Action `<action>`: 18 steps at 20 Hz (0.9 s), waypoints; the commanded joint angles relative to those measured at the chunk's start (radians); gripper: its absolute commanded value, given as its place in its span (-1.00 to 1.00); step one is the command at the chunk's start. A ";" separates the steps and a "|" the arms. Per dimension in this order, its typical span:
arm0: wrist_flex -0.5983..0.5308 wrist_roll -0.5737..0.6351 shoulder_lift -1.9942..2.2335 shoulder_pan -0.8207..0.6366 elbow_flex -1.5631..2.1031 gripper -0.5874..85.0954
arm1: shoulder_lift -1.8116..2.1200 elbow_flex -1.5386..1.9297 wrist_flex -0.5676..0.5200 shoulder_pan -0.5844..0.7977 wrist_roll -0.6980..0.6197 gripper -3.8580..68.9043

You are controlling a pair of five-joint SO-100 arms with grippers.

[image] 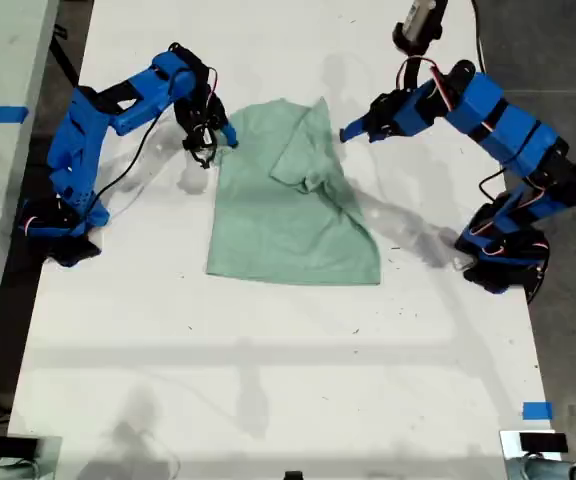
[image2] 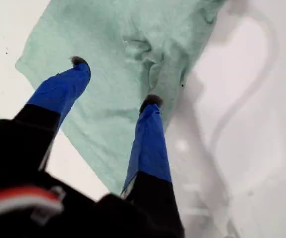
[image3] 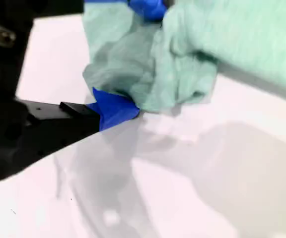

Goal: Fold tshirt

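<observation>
white table (image: 268, 380); grey floor (image: 568, 60) at exterior view's right; blue tape (image: 536, 410) on table corner

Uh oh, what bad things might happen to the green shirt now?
My second gripper pinches only a small bunch of the tshirt at its edge, so the cloth might slip out when I pull.

My first gripper hangs open above the shirt, holding nothing. If only one side gets pulled, the shirt may drag across the white table and fold crooked, since one sleeve is already bunched.
</observation>
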 commanded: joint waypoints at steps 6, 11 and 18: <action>0.034 0.011 0.029 -0.006 0.002 -0.99 | 0.092 0.055 -0.023 0.017 0.015 -0.31; 0.118 -0.034 0.213 0.005 0.012 -0.99 | 0.117 0.112 -0.048 0.021 0.021 -0.33; -0.002 -0.018 0.333 0.149 -0.046 -0.99 | 0.118 0.146 -0.078 0.025 0.023 -0.33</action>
